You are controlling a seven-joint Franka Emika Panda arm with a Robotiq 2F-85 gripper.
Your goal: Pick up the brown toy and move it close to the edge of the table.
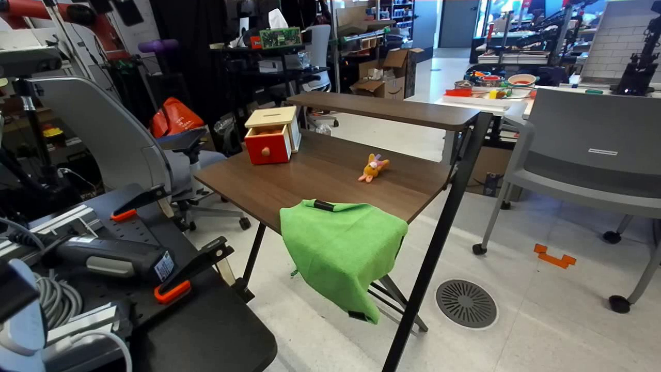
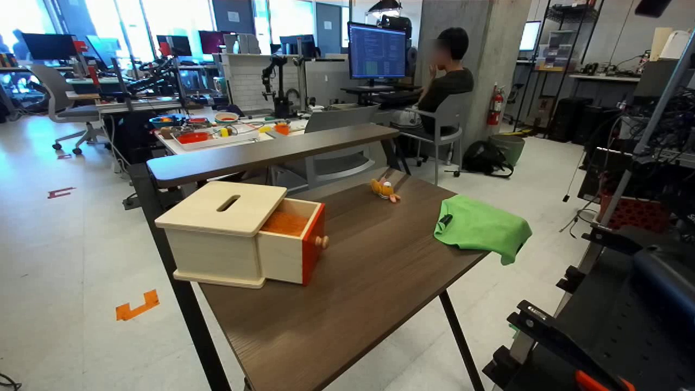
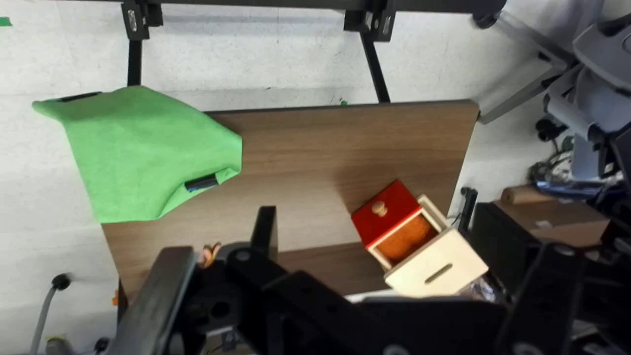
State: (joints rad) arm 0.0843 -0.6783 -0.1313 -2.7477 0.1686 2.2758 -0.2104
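Can see the brown toy (image 1: 373, 169) on the table (image 1: 330, 181), well apart from the wooden box (image 1: 268, 119)

In an exterior view, can see the toy lying on the table to the right of the box, small and orange-brown with pink tips. To the front right of the box, can make out a green cloth (image 1: 343, 248), hanging over the table's near edge. Behind the box and to its right, can see a raised shelf (image 1: 382, 110).

In an exterior view, can see the red-fronted drawer (image 2: 285, 247) pulled partly out of the box. Beyond the box and to its right, can find the toy; farther right of the box, the cloth. Well behind the box, can pick out a person (image 2: 450, 88) seated before a monitor (image 2: 377, 51).

In the wrist view, can see the claw (image 3: 222, 231) to the left of the box, with jaws spread apart. Through the gap, can glimpse part of the toy, also left of the box, with the rest hidden behind the claw. Above left of the box, can see the cloth.
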